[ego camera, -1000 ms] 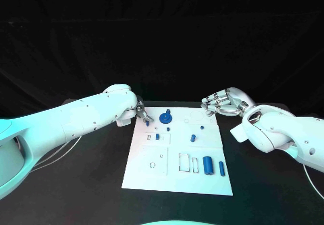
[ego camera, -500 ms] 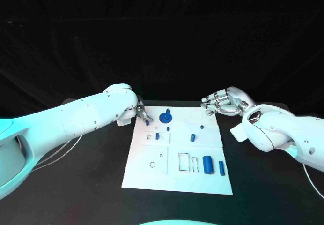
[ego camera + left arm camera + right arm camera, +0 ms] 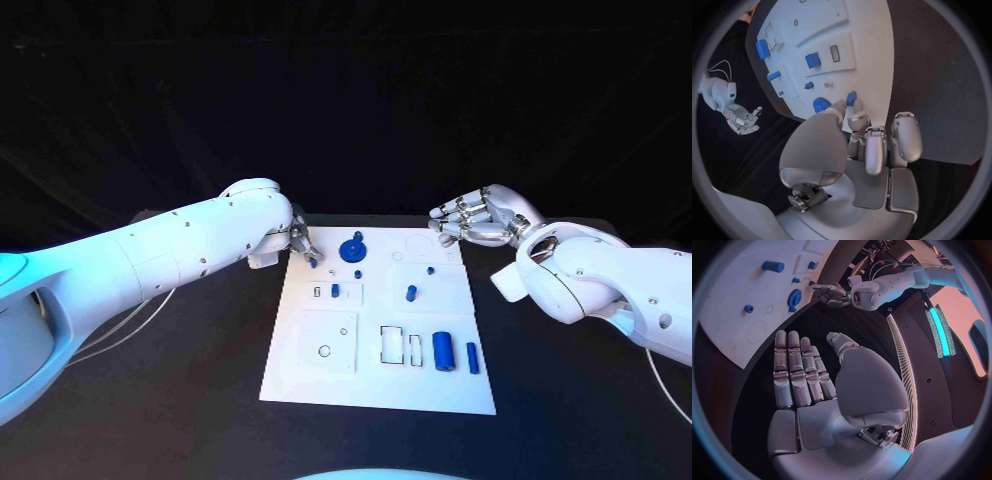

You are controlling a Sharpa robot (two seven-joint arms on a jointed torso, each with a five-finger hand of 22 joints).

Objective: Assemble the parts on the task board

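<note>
Head view looks down on the white task board (image 3: 378,380) lying in the middle of the black table (image 3: 188,400), with blue parts scattered over it. At the board's far left corner the left hand (image 3: 300,243) hangs just above the edge, and the left wrist view shows its fingers (image 3: 856,120) open round a small blue peg (image 3: 851,97), its tip close to the board beside a blue gear (image 3: 353,248) that stands on its post. Whether the peg already touches the board I cannot tell. The right hand (image 3: 479,222) hovers off the board's far right corner; the right wrist view shows its fingers (image 3: 798,372) straight and side by side, holding nothing.

Nearer me, a fat blue cylinder (image 3: 443,352) and a slim pin (image 3: 472,357) lie at the board's near right, beside empty outlined slots.

The risk, as I judge it, sits in the coming pinch. The peg is small and not yet gripped, so any tilt could make it miss its hole, jam, or slip free and roll off the board's edge. It could also knock the gear alongside.
</note>
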